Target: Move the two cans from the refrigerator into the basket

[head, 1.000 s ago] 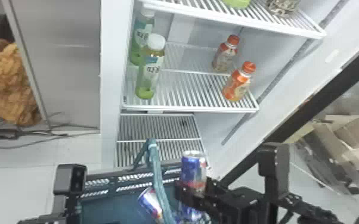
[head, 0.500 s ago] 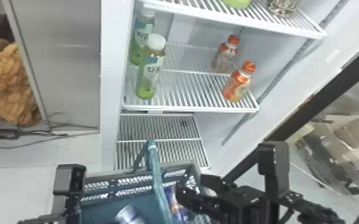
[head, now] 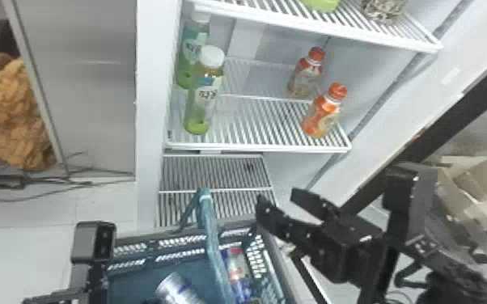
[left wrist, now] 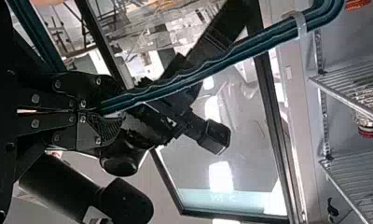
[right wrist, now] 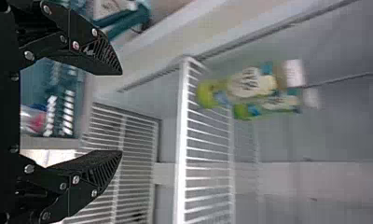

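In the head view the left gripper's arm [head: 93, 246] stands at lower left. The left wrist view has the left gripper [left wrist: 100, 112] shut on the basket's green handle [left wrist: 198, 71]. Inside the dark green basket [head: 137, 279], a silver-blue can [head: 176, 289] lies left of the handle. To the handle's right is a red, silver and blue can [head: 237, 269]; whether a second lies against it I cannot tell. The right gripper [head: 278, 199] is open and holds nothing, above the basket's back right corner. In its wrist view the right gripper [right wrist: 120, 113] faces the shelves.
Two green-bottomed bottles [head: 204, 91] stand at left on the refrigerator's middle shelf [head: 255, 146], two orange-capped bottles [head: 322, 113] at right. Above is an upper shelf [head: 335, 30] with a jar [head: 384, 10]. The low rack [head: 214, 174] lies behind the basket. Cardboard boxes [head: 477, 190] are at right.
The can at the right gripper a second ago has come down into the basket. The right gripper has let go, then risen away toward the refrigerator. The silver-blue can has shifted left and down.
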`<control>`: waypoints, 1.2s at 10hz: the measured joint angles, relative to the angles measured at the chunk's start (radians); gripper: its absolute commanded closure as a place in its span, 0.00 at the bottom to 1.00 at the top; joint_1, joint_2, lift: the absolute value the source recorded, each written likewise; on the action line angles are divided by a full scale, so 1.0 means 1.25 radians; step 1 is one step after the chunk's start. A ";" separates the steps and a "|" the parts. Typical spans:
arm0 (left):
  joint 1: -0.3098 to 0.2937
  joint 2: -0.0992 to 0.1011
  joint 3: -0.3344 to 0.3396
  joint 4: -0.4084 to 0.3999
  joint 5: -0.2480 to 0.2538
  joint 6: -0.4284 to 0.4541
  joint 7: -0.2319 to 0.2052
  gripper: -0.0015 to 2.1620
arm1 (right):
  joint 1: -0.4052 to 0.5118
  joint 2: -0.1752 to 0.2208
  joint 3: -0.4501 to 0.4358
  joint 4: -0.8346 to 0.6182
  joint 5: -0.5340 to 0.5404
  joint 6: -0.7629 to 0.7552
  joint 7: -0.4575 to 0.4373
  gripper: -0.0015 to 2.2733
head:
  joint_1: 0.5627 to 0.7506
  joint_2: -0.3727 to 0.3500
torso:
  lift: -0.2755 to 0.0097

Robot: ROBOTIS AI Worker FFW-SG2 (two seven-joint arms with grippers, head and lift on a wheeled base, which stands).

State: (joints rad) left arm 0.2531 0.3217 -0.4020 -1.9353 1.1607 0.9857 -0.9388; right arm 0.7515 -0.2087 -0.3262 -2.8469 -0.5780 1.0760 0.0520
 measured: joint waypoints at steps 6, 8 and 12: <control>0.000 0.000 0.000 0.000 0.003 -0.011 0.007 0.54 | 0.011 0.012 0.026 0.053 0.099 -0.363 -0.006 0.20 | 0.70 0.03 | 0.00; 0.000 -0.001 0.001 0.000 0.002 -0.008 0.011 0.54 | 0.009 0.015 0.038 0.093 0.116 -0.467 -0.017 0.20 | 0.70 0.03 | 0.00; -0.001 -0.002 0.001 0.000 -0.003 -0.009 0.011 0.54 | -0.005 0.025 0.073 0.229 0.159 -0.701 -0.032 0.20 | 0.70 0.03 | 0.00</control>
State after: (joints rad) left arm 0.2519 0.3190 -0.4008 -1.9353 1.1568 0.9750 -0.9249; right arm 0.7457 -0.1779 -0.2346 -2.5612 -0.3797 0.1995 0.0122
